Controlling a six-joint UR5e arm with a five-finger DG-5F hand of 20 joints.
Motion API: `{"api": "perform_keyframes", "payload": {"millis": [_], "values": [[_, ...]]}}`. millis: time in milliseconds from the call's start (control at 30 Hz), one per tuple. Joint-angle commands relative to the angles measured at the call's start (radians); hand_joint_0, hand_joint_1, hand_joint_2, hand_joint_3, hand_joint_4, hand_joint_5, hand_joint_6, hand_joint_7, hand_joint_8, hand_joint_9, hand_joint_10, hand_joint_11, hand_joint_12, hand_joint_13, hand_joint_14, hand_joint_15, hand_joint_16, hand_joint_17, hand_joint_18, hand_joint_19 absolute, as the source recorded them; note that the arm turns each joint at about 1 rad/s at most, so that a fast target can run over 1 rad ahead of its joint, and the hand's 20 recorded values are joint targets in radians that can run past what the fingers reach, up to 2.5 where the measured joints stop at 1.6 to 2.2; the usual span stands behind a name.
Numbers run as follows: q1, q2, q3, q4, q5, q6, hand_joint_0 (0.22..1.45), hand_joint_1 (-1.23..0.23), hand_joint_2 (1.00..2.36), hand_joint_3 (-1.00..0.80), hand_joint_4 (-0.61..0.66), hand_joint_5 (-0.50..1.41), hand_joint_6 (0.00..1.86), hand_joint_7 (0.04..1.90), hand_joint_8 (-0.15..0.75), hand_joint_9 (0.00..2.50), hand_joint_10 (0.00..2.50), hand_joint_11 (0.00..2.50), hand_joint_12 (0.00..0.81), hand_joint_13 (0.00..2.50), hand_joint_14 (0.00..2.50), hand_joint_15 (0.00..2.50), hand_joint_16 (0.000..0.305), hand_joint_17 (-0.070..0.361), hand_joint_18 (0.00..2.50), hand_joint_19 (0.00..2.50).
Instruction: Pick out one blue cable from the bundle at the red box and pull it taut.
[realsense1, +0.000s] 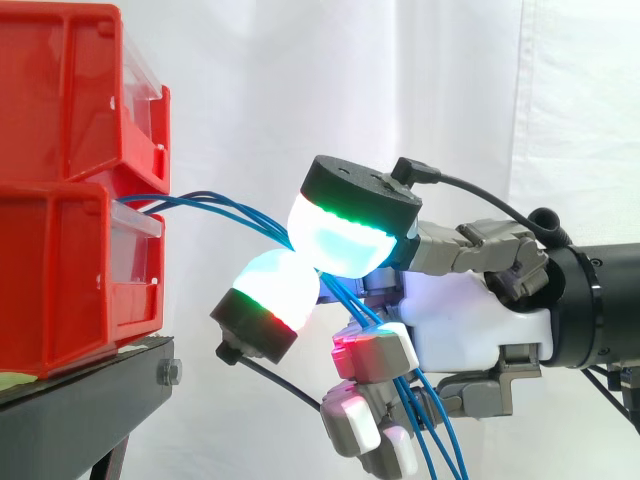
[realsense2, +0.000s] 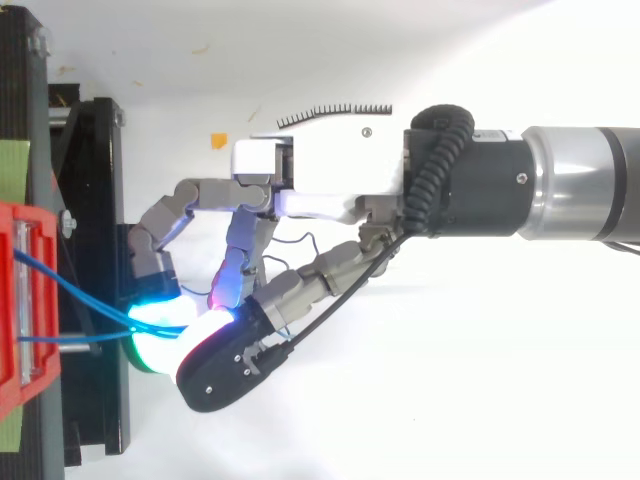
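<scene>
Two thick pads (realsense1: 340, 235) of your hand (realsense1: 470, 320), glowing cyan-white, are curled together and pinch the blue cables (realsense1: 215, 205) between them. You can tell from the side view that several strands sit in that pinch. The other fingers are bent lower down, beside the strands that hang past the palm to the bottom edge of the side view. From the pinch, the cables run left in a shallow arc into the gap between the two stacked red bins (realsense1: 60, 200), which are apart from the hand. The bins sit on the black stand (realsense1: 80, 400), before the white curtain (realsense1: 300, 80).
</scene>
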Motion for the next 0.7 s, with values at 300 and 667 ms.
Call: {"api": "perform_keyframes", "payload": {"millis": [300,667], "values": [[-0.016,0.0,0.036,-0.1,-0.005,0.003,0.75,-0.87,1.0,-0.5,-0.15,-0.12,0.94,1.26,0.329,1.31,0.03,0.87,0.357,1.1,0.02,0.6,0.05,0.114,1.0,0.8],[-0.027,0.0,0.062,-0.137,-0.018,-0.002,0.52,-0.81,1.0,-0.5,0.01,-0.11,0.92,0.97,0.331,1.3,0.03,0.84,0.377,1.11,0.03,0.6,0.055,0.123,1.02,0.79]]}}
